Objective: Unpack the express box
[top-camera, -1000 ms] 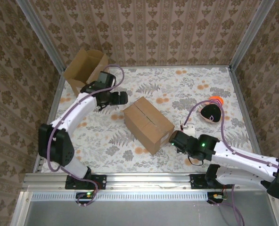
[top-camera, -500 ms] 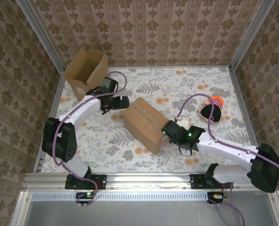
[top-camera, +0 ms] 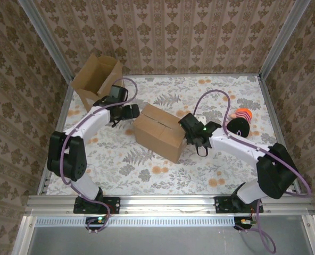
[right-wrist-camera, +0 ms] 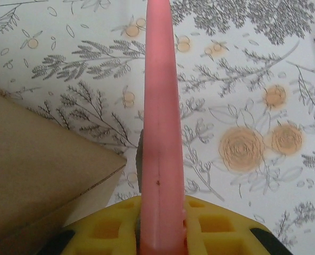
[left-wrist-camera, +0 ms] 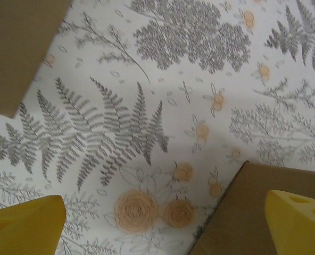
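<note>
Top external view: express box (top-camera: 157, 131), table (top-camera: 216, 98) centre, I judge stiff, light, slideable, best braced at corners; left gripper (top-camera: 132, 112) wide, empty; right gripper (top-camera: 189, 124) clamping pink tool (right-wrist-camera: 160, 106).

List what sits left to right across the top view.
open box → left gripper → sealed box → right gripper → black-orange item
</note>
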Robot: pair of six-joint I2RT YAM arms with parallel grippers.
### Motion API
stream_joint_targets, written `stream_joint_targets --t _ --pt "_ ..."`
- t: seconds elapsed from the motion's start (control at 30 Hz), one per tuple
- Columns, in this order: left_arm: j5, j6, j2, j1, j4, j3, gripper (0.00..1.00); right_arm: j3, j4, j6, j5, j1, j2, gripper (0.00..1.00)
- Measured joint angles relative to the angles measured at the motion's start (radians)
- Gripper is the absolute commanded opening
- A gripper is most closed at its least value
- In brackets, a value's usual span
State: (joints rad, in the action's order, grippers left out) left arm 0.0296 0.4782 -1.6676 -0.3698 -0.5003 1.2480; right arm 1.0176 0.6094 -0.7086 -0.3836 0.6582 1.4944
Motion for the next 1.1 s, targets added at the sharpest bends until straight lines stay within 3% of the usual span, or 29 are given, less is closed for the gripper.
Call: stream_joint_targets --t 0.5,0.77,1.1 --pt "0.118 0.0 -0.058 0.014 -0.031 0.089 1.0 0.083 -0.054 0.071 0.033 -0.066 0.092 0.0" --pt "0.232 0.036 0.006 -0.008 -0.085 0.049 1.0 0.094 -0.11 0.086 0.068 -0.096 0.092 0.0" --pt "0.283 0.068 0.062 -0.01 -0.114 0.0 1.0 0.114 -0.143 0.087 0.085 -0.106 0.097 0.0"
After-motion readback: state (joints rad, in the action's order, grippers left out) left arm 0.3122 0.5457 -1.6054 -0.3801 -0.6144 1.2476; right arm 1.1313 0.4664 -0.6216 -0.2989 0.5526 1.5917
